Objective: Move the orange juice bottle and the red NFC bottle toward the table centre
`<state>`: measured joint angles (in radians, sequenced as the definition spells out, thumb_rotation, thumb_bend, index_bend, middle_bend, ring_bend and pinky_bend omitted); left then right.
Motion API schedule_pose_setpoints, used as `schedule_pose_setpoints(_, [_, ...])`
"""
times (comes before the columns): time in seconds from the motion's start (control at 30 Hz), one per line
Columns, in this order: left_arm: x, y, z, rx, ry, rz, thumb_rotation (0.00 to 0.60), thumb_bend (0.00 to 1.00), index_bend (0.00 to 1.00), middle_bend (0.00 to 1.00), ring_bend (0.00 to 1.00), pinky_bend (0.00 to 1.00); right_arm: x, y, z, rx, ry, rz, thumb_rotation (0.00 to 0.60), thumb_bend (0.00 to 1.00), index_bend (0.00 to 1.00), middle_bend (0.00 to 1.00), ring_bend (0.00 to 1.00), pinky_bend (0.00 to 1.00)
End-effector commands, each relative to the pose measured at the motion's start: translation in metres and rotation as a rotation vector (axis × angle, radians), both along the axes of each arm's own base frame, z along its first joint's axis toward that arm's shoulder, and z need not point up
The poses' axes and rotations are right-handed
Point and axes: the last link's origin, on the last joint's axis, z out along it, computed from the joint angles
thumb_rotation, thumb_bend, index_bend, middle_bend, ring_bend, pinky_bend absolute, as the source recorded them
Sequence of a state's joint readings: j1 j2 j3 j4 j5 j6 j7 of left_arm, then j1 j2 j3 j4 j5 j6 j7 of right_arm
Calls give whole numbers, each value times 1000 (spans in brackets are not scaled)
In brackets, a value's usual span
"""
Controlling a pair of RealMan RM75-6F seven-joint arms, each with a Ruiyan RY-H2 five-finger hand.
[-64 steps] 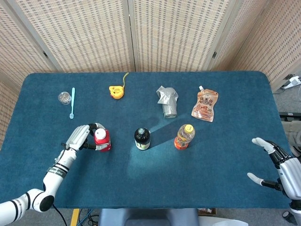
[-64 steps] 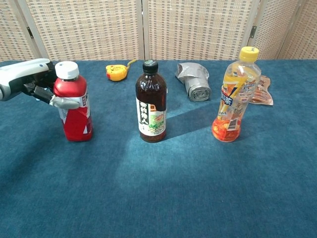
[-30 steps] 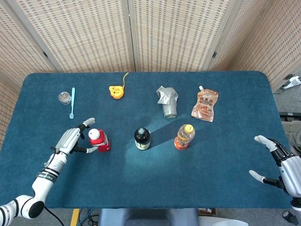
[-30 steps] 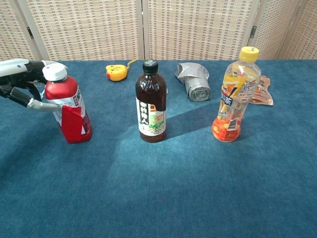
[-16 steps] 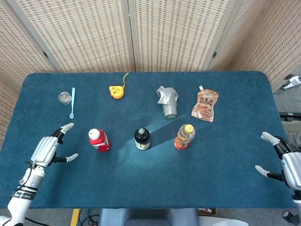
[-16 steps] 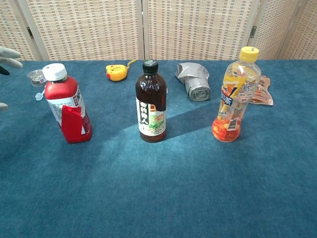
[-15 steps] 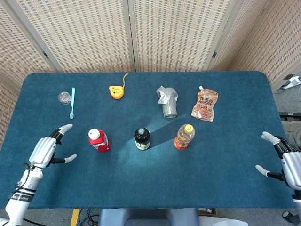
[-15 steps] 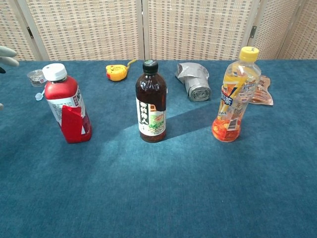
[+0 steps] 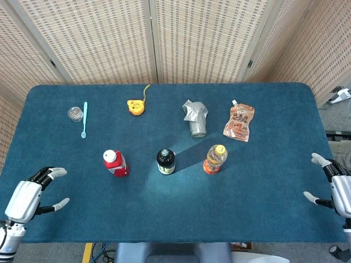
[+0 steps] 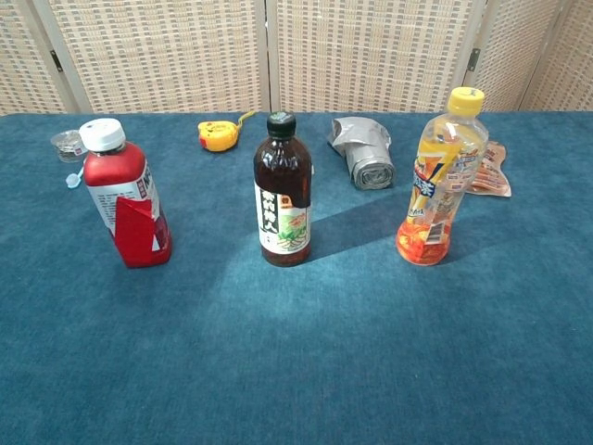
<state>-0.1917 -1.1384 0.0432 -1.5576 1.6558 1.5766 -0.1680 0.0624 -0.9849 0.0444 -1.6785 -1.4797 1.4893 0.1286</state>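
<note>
Both the left hand [image 9: 24, 198] and right hand [image 9: 340, 187] hover spread and empty at the near table edge; the white-capped red NFC bottle [image 9: 115, 163] and yellow-capped orange juice bottle [image 9: 214, 159] stand mid-table, flanking a dark glass bottle [image 9: 165, 161]; both placements look done, so no further grasp seems needed.

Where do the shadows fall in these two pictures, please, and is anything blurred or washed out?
Head view: sharp throughout; a dark diagonal shadow band crosses the table from near the dark bottle up to the foil roll.
Chest view: the same band runs behind the dark bottle toward the orange juice bottle; the near cloth is slightly soft, and nothing looks washed out.
</note>
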Motion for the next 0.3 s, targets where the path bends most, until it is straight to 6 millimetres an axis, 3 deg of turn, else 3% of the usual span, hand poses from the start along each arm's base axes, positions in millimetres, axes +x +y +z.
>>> schedule_pose_setpoints(0.03, [-8, -6, 1, 5, 25, 11, 600, 130, 320, 323, 235, 426, 0, 0, 0, 1, 5, 2, 600, 0, 164, 262, 174, 347])
schedule_pose_setpoints(0.3, [-7, -6, 2, 23, 57, 25, 600, 130, 329, 323, 235, 426, 0, 1, -3, 15, 8, 0, 600, 0, 164, 264, 174, 347])
